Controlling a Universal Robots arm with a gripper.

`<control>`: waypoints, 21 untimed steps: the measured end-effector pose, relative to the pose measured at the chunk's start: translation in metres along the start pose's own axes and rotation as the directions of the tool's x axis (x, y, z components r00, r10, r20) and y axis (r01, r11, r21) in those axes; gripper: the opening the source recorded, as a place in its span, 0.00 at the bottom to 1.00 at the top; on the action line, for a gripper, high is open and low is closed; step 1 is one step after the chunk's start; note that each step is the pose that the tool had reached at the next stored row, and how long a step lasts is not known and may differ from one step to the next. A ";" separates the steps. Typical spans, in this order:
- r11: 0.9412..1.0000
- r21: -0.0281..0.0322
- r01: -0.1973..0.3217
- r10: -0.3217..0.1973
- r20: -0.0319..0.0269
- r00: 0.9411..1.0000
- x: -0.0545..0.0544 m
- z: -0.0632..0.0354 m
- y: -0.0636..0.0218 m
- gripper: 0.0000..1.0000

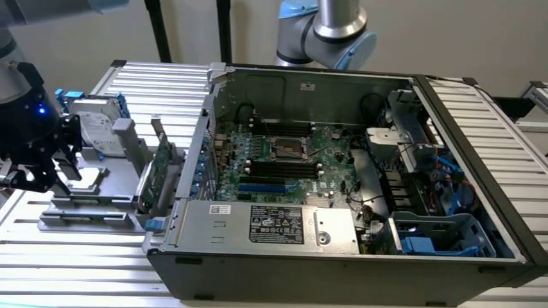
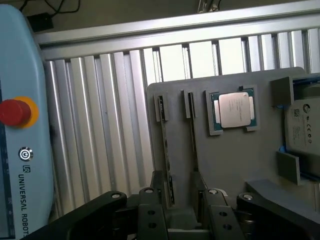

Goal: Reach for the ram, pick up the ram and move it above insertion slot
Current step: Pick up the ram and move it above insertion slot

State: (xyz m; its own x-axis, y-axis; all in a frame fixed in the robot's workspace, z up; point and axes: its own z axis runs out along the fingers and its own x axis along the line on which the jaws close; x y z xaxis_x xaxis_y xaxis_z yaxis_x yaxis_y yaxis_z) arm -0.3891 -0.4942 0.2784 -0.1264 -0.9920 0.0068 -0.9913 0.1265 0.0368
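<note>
- The ram (image 2: pixel 166 150) is seen edge-on, stood in a slot of the grey fixture tray (image 2: pixel 225 160). A 2nd thin stick (image 2: pixel 193 140) is slotted just beside it.
- The end effector (image 2: pixel 182 202) is held spread about the sticks' near ends, with nothing pinched. In the exterior view it (image 1: pixel 38 178) is found at 9 o'clock of the open computer case (image 1: pixel 342 269).
- The ram is judged light, stiff, thin and fragile. A pinch across its 2 flat faces along the exposed edge is judged safest.
- A CPU (image 2: pixel 232 111) and a hard drive (image 2: pixel 302 125) are set on the same tray. The neighbouring stick and slot walls are judged to crowd the fingers.
- A teach pendant (image 2: pixel 20 150) lies on the table (image 2: pixel 100 125), apart from the tray.
</note>
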 end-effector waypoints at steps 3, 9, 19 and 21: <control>1.000 0.000 0.000 0.000 0.000 1.000 0.001 0.0053 -0.0003 0.36; 1.000 0.000 0.000 0.000 0.000 1.000 0.004 0.0162 0.0010 0.36; 1.000 0.001 0.006 -0.006 0.000 1.000 0.009 0.0316 0.0057 0.36; 1.000 0.001 0.012 -0.012 0.000 1.000 0.009 0.0342 0.0060 0.36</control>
State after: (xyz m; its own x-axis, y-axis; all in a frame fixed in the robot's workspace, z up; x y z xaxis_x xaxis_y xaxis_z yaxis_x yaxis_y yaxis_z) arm -0.3975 -0.5025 0.2445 -0.1144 -0.9934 0.0065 -0.9928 0.1145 0.0361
